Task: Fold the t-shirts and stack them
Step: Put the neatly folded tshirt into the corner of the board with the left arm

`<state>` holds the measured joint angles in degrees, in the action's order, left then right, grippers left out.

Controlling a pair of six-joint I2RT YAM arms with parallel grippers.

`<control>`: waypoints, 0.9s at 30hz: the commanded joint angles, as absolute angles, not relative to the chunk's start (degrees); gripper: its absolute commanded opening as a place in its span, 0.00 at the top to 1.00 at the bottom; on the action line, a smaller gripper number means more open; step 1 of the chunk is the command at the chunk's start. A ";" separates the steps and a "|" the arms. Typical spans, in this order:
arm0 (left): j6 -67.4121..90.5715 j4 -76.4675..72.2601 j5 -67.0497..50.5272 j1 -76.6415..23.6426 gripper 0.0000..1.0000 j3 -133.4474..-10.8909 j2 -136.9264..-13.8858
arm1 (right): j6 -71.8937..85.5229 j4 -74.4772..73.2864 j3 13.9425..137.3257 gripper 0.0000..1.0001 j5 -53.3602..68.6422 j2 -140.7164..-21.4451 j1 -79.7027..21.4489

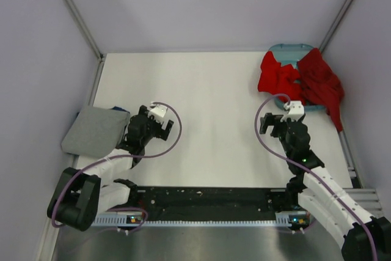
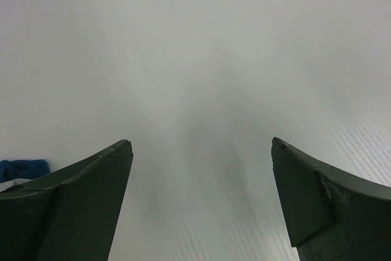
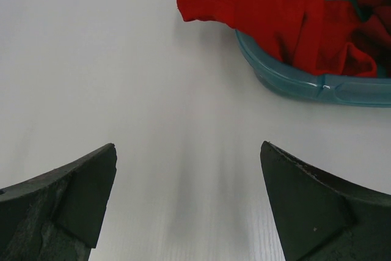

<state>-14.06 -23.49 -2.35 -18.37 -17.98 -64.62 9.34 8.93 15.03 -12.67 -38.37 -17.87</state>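
**A:** A white table (image 1: 208, 90) with pale walls round it fills the top view. Where are the shirts?

**B:** A folded grey t-shirt (image 1: 95, 131) lies at the table's left edge. The red t-shirts (image 1: 299, 80) are heaped at upper right, spilling out of a teal basket (image 1: 293, 48). The left gripper (image 1: 156, 128) sits just right of the grey one, and the right gripper (image 1: 273, 125) is below the red heap. Neither touches any cloth.

**A:** And the left wrist view?

**B:** Bare table, with the fingers spread wide and nothing between them. A scrap of blue cloth (image 2: 24, 168) shows at lower left, too little to say what it is.

**A:** The right wrist?

**B:** The jaws are wide apart there too, and empty. The red shirts hang over the basket's rim at the top right of the frame, and one lobe lies on the table.

**A:** How will they handle?

**B:** I'd judge them light, limp cotton that sags, drags and probably tangles. I'd pinch that free lobe near its edge and lift a single layer clear. The basket looks light, so it may slide if a shirt snags on it.
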 commanded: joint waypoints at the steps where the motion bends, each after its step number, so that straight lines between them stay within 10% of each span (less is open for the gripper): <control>1: -13.01 -31.64 -3.43 -18.46 0.01 -17.67 -63.72 | 8.44 12.92 15.03 0.01 -13.71 -38.06 -17.32; 27: -14.68 -32.07 -4.39 -18.46 0.01 -17.05 -63.81 | 8.35 13.01 15.03 0.01 -13.36 -38.06 -17.40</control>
<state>-14.06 -27.97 -3.49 -18.37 -17.98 -64.66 8.67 10.72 15.03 -12.84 -38.37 -17.87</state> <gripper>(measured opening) 0.987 0.987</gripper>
